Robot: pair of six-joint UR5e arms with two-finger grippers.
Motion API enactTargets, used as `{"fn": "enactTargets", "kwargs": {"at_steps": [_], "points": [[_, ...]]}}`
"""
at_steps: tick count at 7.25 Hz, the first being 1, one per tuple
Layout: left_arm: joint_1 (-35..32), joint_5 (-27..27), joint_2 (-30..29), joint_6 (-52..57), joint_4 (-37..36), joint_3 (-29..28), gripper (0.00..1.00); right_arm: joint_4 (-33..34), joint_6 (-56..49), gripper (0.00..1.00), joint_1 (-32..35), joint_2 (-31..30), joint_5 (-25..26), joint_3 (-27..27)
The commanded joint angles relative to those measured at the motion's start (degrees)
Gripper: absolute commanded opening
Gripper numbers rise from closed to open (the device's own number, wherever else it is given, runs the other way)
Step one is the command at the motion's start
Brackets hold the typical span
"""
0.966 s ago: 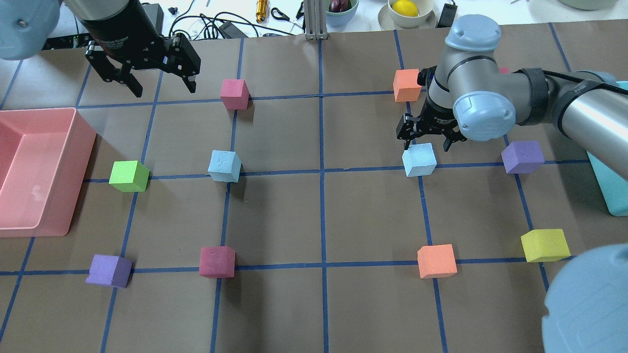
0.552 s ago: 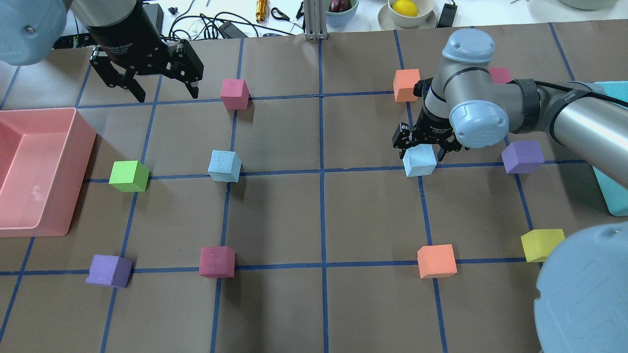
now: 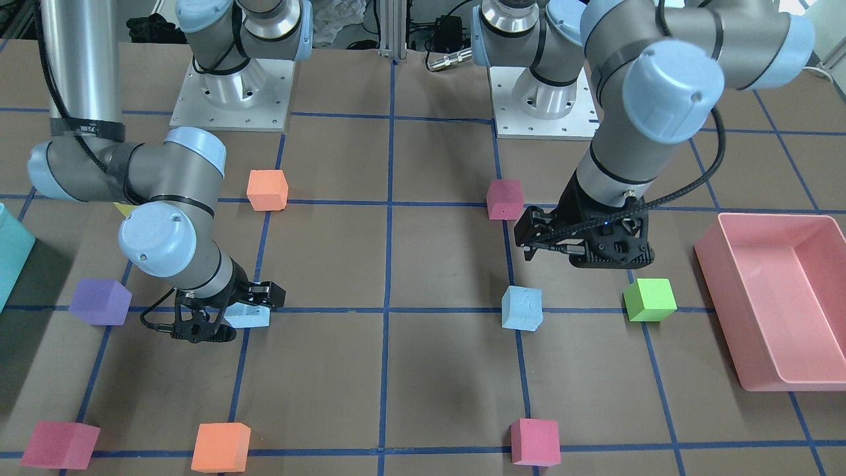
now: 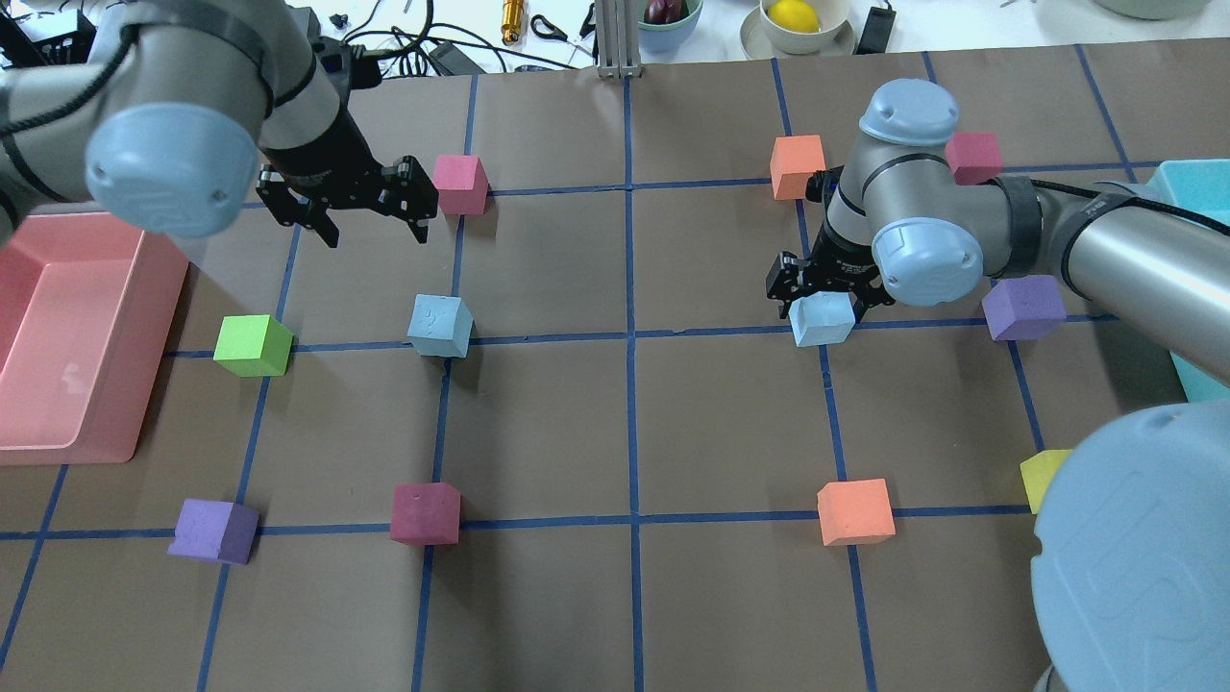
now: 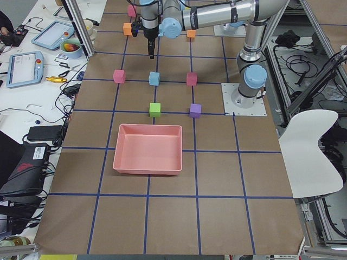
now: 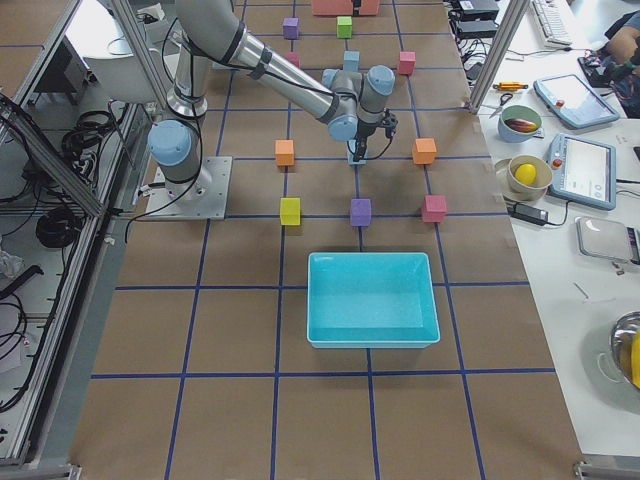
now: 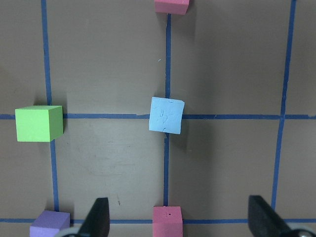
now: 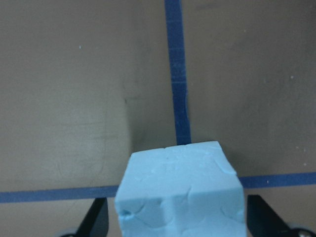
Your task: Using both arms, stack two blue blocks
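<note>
Two pale blue blocks rest on the table. The left blue block stands free and also shows in the left wrist view. My left gripper is open and empty, hovering above the table behind that block and beside a pink cube. The right blue block sits between the spread fingers of my right gripper. In the right wrist view this block has a gap to the fingers on each side. The right gripper is open.
A pink bin stands at the left edge and a teal bin at the right. Near the blue blocks are a green cube, a purple cube and an orange cube. More cubes lie along the near row.
My right gripper has come down so its fingers straddle the right blue block. My left arm has swung inward and nearer, toward the left blue block, still open.
</note>
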State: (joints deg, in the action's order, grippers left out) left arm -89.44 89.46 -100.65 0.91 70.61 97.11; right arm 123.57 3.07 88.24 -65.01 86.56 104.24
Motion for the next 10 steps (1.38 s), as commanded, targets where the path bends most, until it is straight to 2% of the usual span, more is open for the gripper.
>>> {"fn": "enactTargets", "kwargs": {"at_steps": [1,2,3,5,6,7,8,9,10], "points": [[0.1,-0.1,-3.3,0.3,-17.5,12.1,1.0,3.6,0.1,0.68,0.0,0.3,0.1,1.1],[0.1,-0.2,-5.4,0.1,-21.0,14.3,1.0,3.4,0.3,0.19,0.0,0.3,0.0,0.8],[0.0,-0.3,-7.4,0.3,-22.4,14.7,1.0,2.9,0.4,0.0,0.0,0.2,0.2,0.8],[0.0,-0.2,-10.3,0.6,-25.6,14.6,1.0,2.2,0.9,0.0,0.2,-0.6,0.2,0.4],[0.0,-0.2,-10.7,0.0,-25.5,14.8,1.0,0.3,2.3,0.0,1.0,-3.2,-1.7,-0.2],[-0.1,-0.2,-10.7,0.1,-25.7,14.6,0.67,-1.6,9.1,0.0,3.3,-5.4,-6.4,-0.2],[-0.1,-0.1,-10.7,0.3,-25.8,14.5,0.37,-1.7,15.1,0.0,8.6,-5.9,-6.1,0.1],[-0.1,-0.1,-10.7,-0.1,-25.8,14.5,0.27,-1.6,21.4,0.0,15.3,-6.1,-3.6,0.1],[-0.1,0.0,-10.7,0.1,-25.8,14.3,0.12,-1.6,26.1,0.0,20.4,-6.2,-2.0,0.2]]}}
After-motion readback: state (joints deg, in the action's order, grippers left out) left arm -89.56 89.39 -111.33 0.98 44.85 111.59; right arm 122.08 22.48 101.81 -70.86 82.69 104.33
